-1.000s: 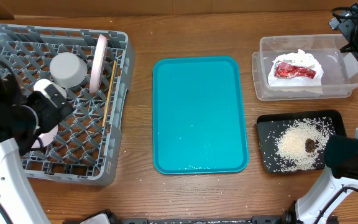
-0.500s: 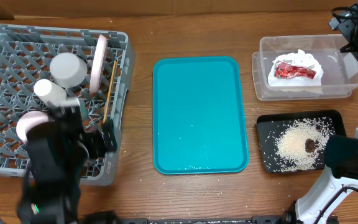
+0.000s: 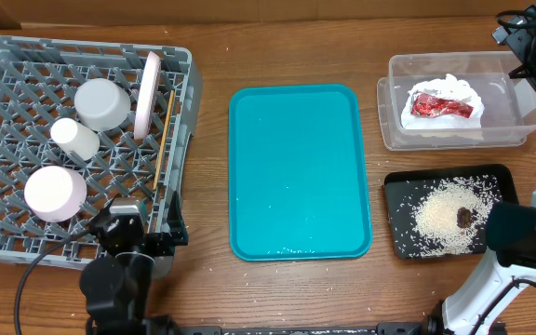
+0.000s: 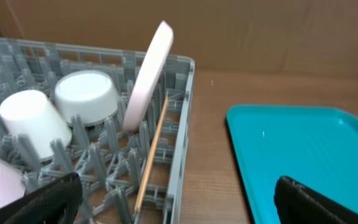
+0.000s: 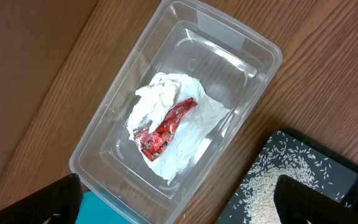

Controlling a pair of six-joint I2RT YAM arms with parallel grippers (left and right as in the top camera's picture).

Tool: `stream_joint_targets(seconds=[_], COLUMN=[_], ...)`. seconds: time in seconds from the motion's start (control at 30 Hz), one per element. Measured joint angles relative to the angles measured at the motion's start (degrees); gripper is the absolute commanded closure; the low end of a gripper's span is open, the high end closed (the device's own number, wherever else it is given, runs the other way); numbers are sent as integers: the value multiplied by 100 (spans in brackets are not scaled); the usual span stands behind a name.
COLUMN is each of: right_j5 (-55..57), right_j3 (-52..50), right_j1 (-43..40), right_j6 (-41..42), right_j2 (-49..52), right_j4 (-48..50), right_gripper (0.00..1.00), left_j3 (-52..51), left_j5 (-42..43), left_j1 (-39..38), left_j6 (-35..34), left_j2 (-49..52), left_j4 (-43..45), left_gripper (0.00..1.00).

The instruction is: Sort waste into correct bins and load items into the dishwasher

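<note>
2 wide-open claws, left claw beside dish rack, right claw above napkin

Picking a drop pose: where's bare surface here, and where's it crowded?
Free: the whole teal tray; the table strip between it and the grey rack; the strip between it and the clear tub and black tray. Crowded: the rack around its dishes; the tub holds a napkin, the black tray rice.

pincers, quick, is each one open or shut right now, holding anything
left pincer: open, holding nothing
right pincer: open, holding nothing
</note>
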Motion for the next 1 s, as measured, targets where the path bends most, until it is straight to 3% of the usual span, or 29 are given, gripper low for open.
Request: stream_joint_targets(seconds=[0.27,0.47,0.8,1.0], right_j5=[4,2,2,0], right_j3=[0,0,0,0], right_j1=[0,0,0,0], right_j6=[-2,-4,-4,-2], right_j2=[0,0,0,0], right_j4=[0,0,0,-2], right_gripper=[0,0,0,0], left_j3=[-1032,-1447,-1773,-1786], left_j5=[-31,-282,-369,-372], left_j1=[-247,-686,-713,-713], left_j6=[4,4,4,4], left_j2=[-577,-920,-1119,-1121], left_j4=[1344,1882,2157,1843], left_gripper=[0,0,0,0])
